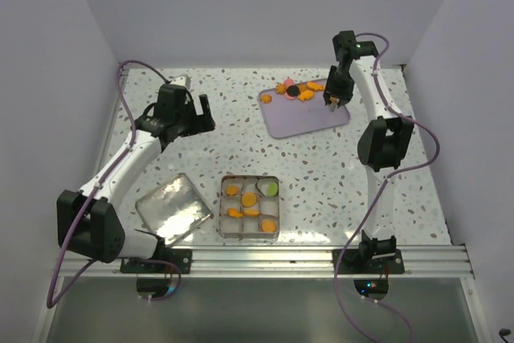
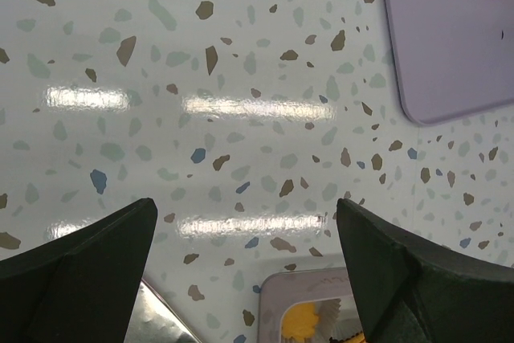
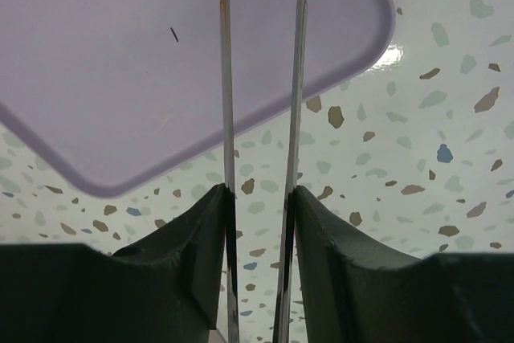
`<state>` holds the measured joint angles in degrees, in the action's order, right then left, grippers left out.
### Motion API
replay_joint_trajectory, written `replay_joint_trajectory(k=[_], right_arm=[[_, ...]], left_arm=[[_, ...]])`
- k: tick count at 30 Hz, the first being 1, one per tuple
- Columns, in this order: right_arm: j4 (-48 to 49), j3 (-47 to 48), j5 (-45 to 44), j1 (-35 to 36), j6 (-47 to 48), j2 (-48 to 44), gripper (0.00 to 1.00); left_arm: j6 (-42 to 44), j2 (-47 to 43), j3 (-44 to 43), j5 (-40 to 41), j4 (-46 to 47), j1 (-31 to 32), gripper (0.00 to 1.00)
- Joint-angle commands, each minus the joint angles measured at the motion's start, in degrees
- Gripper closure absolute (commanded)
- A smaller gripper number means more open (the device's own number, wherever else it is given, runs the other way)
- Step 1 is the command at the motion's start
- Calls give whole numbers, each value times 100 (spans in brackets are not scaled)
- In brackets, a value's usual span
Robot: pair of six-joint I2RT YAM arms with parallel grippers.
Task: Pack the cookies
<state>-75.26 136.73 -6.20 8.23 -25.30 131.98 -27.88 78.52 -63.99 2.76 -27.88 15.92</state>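
The left gripper (image 2: 245,210) is hanging over the bare speckled table (image 2: 201,78), its jaws standing wide apart and holding nothing. Back toward its base, the shiny lid (image 1: 169,206) is lying just beside the square tin (image 1: 223,208). Several orange cookies (image 1: 241,202) and a green cookie (image 1: 272,189) are sitting in the tin's compartments. Well off to this gripper's right, the lilac tray (image 1: 313,122) is carrying more cookies (image 1: 299,90) at its far end. The right gripper (image 3: 259,194) is pinching a pair of tweezers (image 3: 224,78). Their narrow blades are reaching over the tray's right side, with those loose cookies lying ahead and to the left of them.
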Motion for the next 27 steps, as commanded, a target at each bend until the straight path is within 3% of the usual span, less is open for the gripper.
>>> replay_joint_trajectory(k=[1,12,21,27], right_arm=[[135,-119,154,-23,25,-225,63],[82,-444,443,-6,122,-1147,68],[328,-2270,1268,293,148,-3087,68],[425,-3351,2113,977,297,-4310,69]], left_arm=[[81,32,-299,-22,186,25,0],[55,-3,-378,5,169,25,0],[-25,-74,-316,-13,274,25,0],[-103,-170,-220,-30,353,25,0]])
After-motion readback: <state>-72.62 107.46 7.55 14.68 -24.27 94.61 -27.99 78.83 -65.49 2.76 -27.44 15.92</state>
